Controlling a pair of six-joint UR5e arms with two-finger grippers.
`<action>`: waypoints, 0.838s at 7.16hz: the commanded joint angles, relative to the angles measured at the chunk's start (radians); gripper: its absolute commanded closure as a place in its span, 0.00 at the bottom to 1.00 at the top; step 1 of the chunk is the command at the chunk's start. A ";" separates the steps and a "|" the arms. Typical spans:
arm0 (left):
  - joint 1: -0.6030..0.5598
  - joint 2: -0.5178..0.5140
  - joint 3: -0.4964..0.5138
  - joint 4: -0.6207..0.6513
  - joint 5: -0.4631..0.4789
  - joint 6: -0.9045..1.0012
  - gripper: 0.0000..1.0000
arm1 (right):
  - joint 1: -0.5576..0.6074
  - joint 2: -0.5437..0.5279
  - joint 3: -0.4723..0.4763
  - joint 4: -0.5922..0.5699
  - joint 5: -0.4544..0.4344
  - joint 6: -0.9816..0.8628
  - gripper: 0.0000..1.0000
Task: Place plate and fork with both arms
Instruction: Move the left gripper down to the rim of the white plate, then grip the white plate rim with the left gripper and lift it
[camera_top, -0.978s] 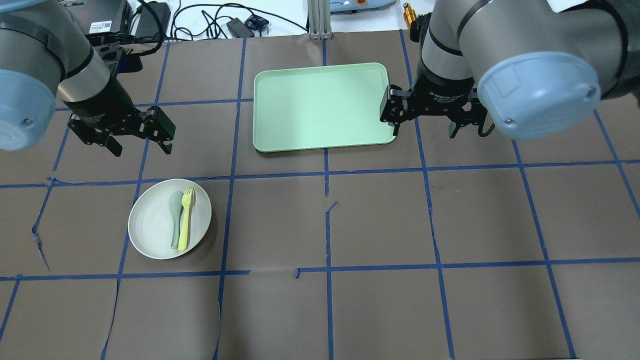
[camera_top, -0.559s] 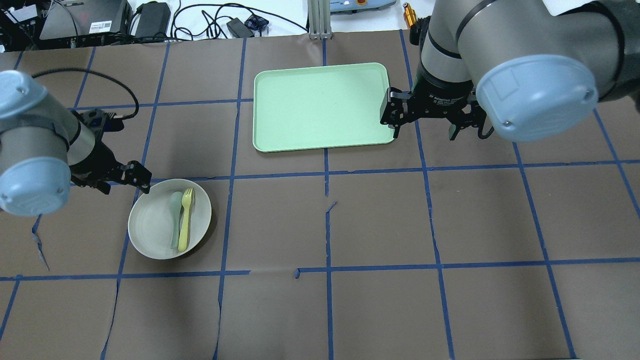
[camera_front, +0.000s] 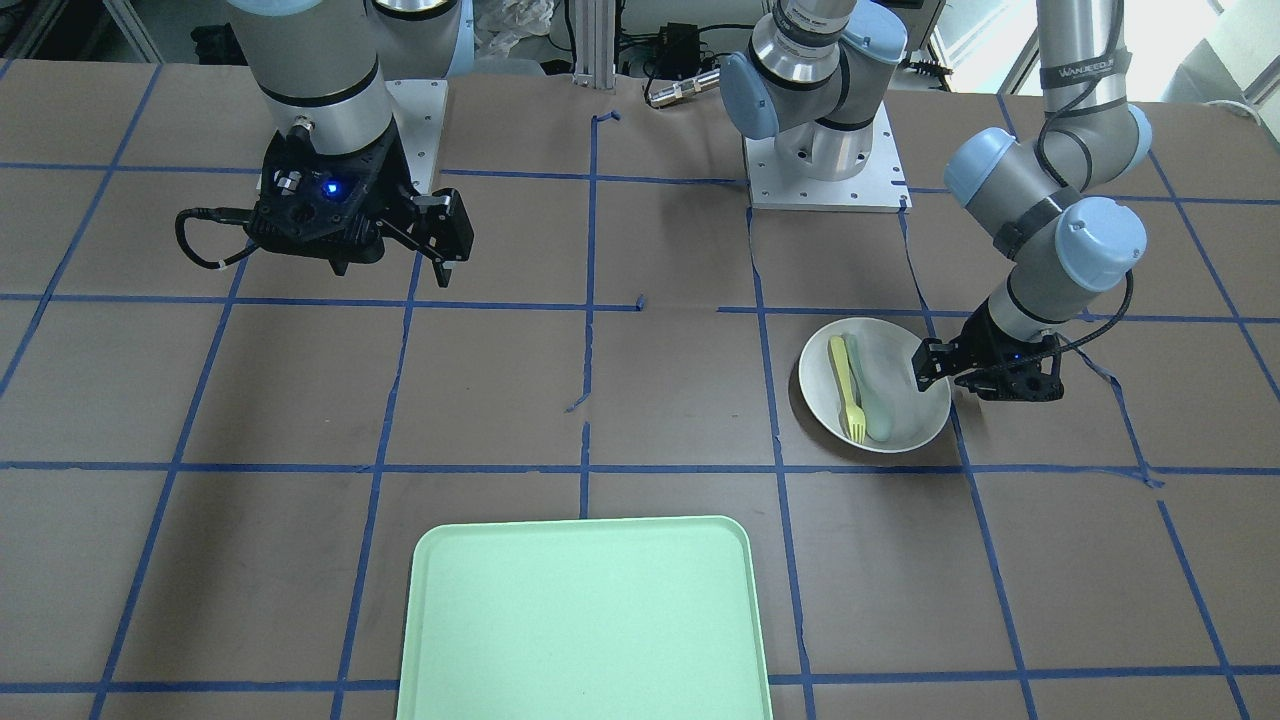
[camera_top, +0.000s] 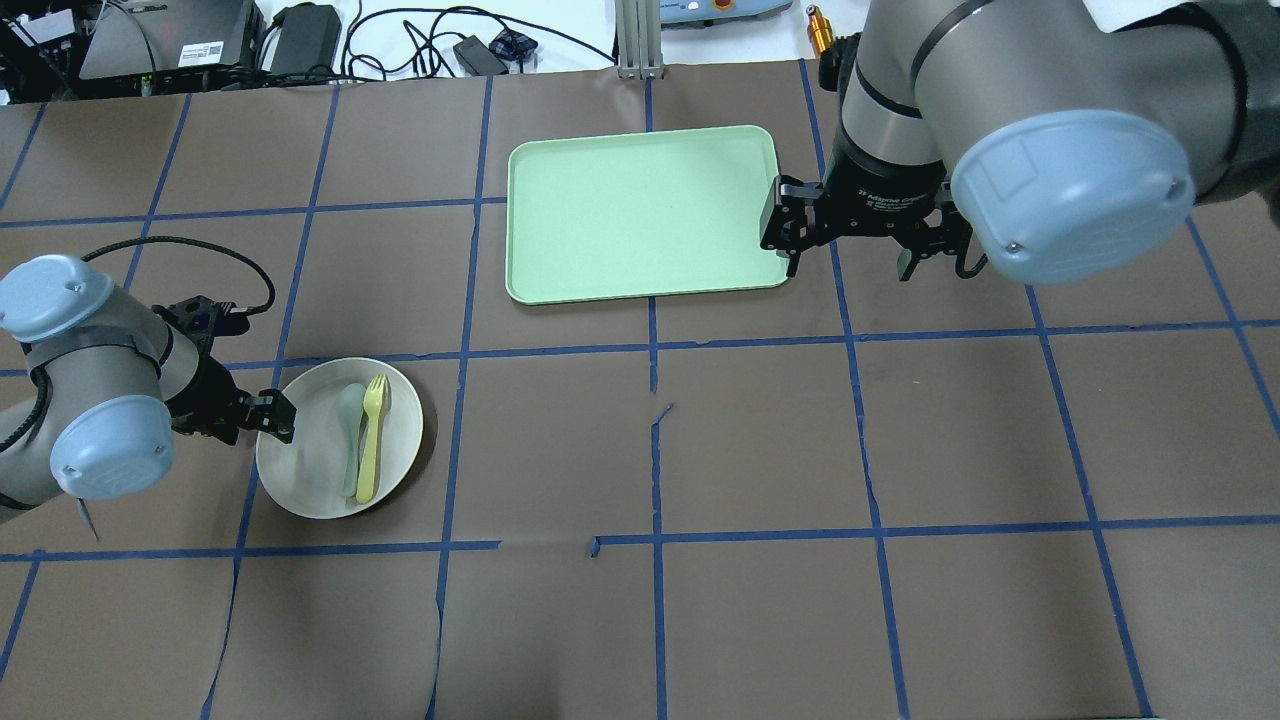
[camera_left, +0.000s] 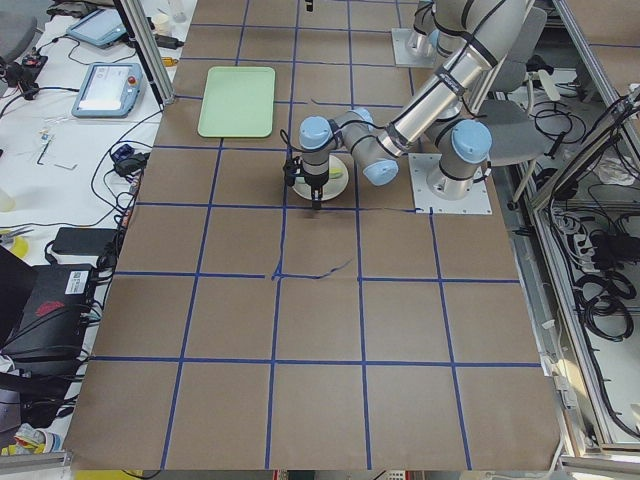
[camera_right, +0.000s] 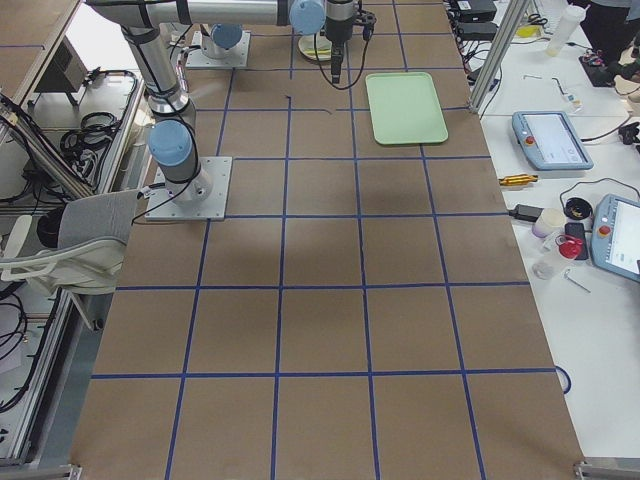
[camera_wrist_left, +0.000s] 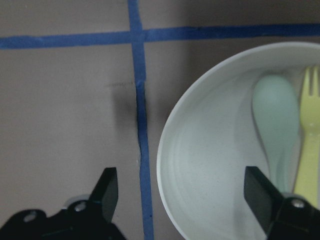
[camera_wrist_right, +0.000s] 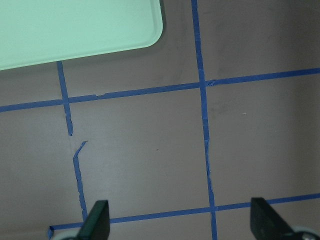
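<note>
Little of the task is showing as done. The plate (camera_top: 305, 470) is sitting on the tabletop (camera_top: 760, 450) on the robot's left, well apart from the green tray (camera_top: 640, 215) lying farther out near the middle. Nothing is lifted yet.

The left hand (camera_wrist_left: 182, 192) is hanging low at the plate's left rim. Its 2 fingers are standing wide apart, gripping nothing. In the wrist view 1 finger is sitting outside the rim over the tabletop and the other inside, over the plate, so the hand is straddling the edge. I am judging this to be the approach to a rim grasp, with the closing not yet made.

The right hand (camera_top: 848, 258) is hovering just off the tray's near right corner, also wide open and carrying nothing.

The fork (camera_top: 371, 440) is lying flat in the plate, on its right half, just beside a pale green spoon (camera_top: 350, 440) on its left. Whether the 2 are touching I cannot tell. The fork's long axis is running near to far. Its tines are pointing away from the robot, toward the far side, leaning slightly right. Its handle end is resting near the plate's near rim.

What is left, as I am judging it: gripping and carrying the plate, picking up the fork, and setting both down, probably on the tray.
</note>
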 joint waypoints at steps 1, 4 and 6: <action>0.023 -0.005 0.002 -0.007 -0.005 -0.002 1.00 | 0.001 0.000 0.000 0.000 0.000 0.000 0.00; 0.034 0.009 0.007 -0.039 -0.095 -0.019 1.00 | 0.001 0.000 0.000 0.000 0.000 0.000 0.00; 0.010 0.003 0.074 -0.140 -0.261 -0.074 1.00 | 0.001 0.000 -0.001 0.000 0.000 0.000 0.00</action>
